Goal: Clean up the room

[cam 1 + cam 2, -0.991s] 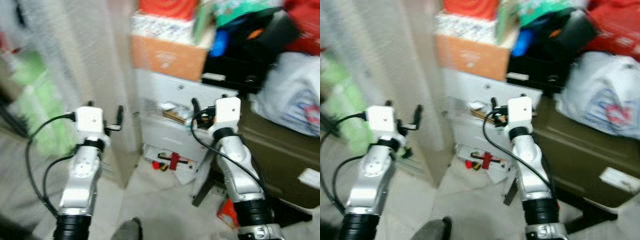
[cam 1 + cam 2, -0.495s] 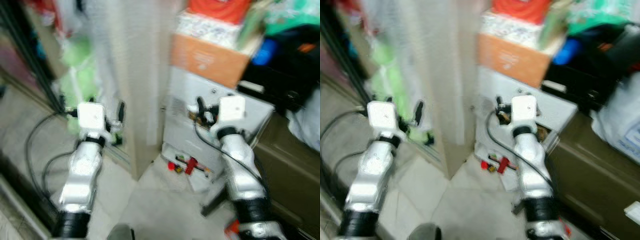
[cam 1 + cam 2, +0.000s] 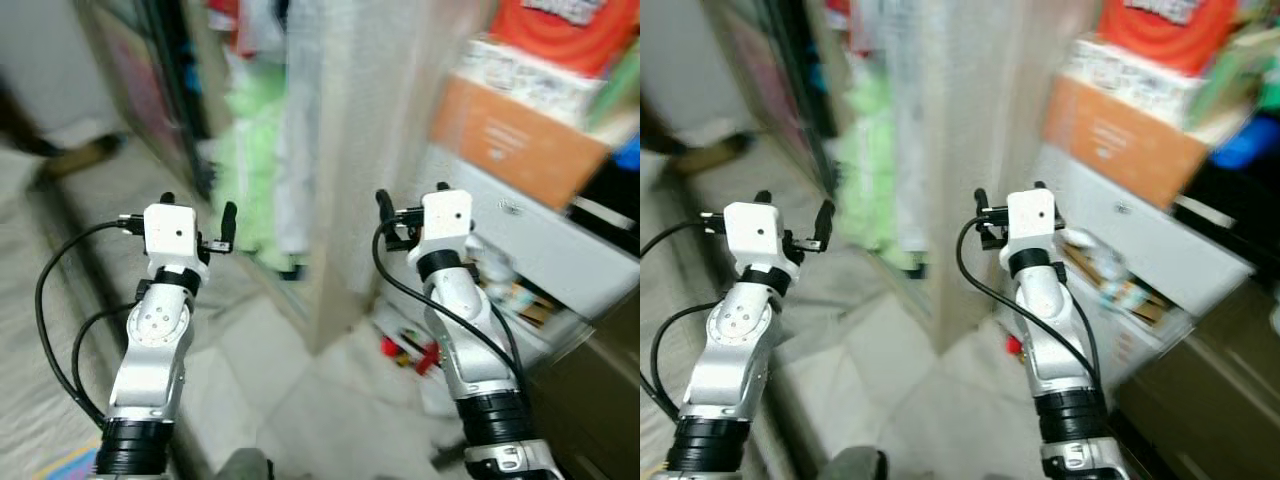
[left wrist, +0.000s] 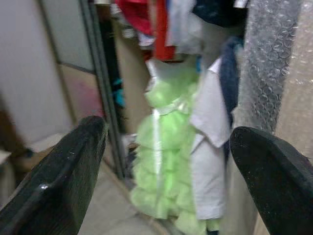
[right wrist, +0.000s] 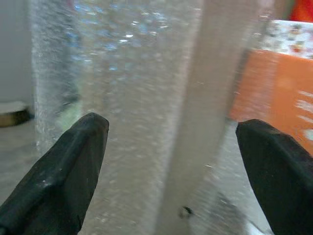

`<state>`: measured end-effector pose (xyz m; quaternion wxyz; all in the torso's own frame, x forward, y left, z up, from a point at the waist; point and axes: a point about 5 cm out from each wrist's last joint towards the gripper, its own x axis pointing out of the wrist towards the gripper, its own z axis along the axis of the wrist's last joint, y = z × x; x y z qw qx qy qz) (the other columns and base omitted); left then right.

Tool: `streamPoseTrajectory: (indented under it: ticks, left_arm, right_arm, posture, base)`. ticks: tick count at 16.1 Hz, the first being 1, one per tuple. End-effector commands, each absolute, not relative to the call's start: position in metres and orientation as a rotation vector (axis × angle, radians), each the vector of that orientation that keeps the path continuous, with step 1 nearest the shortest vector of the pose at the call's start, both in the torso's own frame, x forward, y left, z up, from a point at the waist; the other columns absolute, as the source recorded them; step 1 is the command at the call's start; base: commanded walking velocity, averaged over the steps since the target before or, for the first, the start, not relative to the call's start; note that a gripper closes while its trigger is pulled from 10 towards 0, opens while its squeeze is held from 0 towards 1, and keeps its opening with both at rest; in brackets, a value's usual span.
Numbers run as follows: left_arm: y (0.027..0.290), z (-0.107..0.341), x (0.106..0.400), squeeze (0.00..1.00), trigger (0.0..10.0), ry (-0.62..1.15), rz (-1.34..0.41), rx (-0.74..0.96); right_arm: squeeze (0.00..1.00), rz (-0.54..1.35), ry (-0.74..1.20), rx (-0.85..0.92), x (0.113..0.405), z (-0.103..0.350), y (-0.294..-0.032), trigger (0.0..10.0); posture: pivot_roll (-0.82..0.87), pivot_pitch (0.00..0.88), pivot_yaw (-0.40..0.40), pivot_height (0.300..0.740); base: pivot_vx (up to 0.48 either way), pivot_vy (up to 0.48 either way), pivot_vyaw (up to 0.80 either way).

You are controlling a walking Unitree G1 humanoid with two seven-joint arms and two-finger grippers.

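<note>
1. Silver arms raised side by side in the left eye view, left gripper (image 3: 196, 222) and right gripper (image 3: 412, 205) both carried empty at chest height, most likely a travelling pose while looking for clutter. Straight ahead, a bubble-wrapped pillar (image 3: 340, 150); left of it, green clothes (image 3: 250, 150) hanging in an open closet; right of it, an orange box (image 3: 515, 140) stacked on a white cabinet (image 3: 530, 240). Small red bits (image 3: 410, 355) on the floor at the cabinet's foot, probably the nearest things to tidy, too blurred to identify.

2. Same layout in the right eye view: pillar between the arms, a drawer (image 3: 1120, 285) pulled out with indistinct contents. Everything smeared by motion; top of the stack cut off.

3. Left wrist view: jaws spread wide, nothing between them, aimed at the green clothes, a white garment (image 4: 210, 147) and red clothing (image 4: 146, 19) above. Closet depths dark, hard to read.

4. Right wrist view: jaws wide apart and empty, facing the bubble wrap, orange box off to one side.
</note>
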<state>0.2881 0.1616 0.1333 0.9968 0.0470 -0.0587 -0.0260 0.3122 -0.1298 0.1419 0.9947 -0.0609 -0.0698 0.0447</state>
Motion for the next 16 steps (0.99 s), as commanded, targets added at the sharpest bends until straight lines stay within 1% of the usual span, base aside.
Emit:
streamPoseTrajectory:
  ticks: [1, 5, 9, 16]
  left_arm:
    - [0.1567, 0.1357, 0.2888, 0.0, 10.0, -0.128, -0.069, 0.101]
    - [0.1588, 0.1353, 0.2892, 0.0, 10.0, -0.124, -0.059, 0.084]
    - [0.1586, 0.1359, 0.2893, 0.0, 10.0, -0.129, -0.063, 0.085]
    - [0.1588, 0.1366, 0.2899, 0.0, 10.0, -0.132, -0.063, 0.078]
  right_arm:
    - [0.0, 0.067, -0.149, -0.126, 0.3132, 0.1439, -0.1351, 10.0]
    - [0.0, 0.068, -0.155, -0.125, 0.3135, 0.1446, -0.1344, 10.0]
    - [0.0, 0.069, -0.16, -0.13, 0.3134, 0.1449, -0.1338, 10.0]
    - [0.0, 0.071, -0.164, -0.13, 0.3138, 0.1454, -0.1327, 10.0]
  posture:
    - [0.02, 0.0, -0.05, 0.74]
    - [0.02, 0.0, -0.048, 0.74]
    - [0.02, 0.0, -0.046, 0.74]
    - [0.02, 0.0, -0.045, 0.74]
  base:
    - [0.0, 0.0, 0.0]
    - [0.0, 0.0, 0.0]
    - [0.0, -0.333, 0.0]
    - [0.0, -0.407, 0.0]
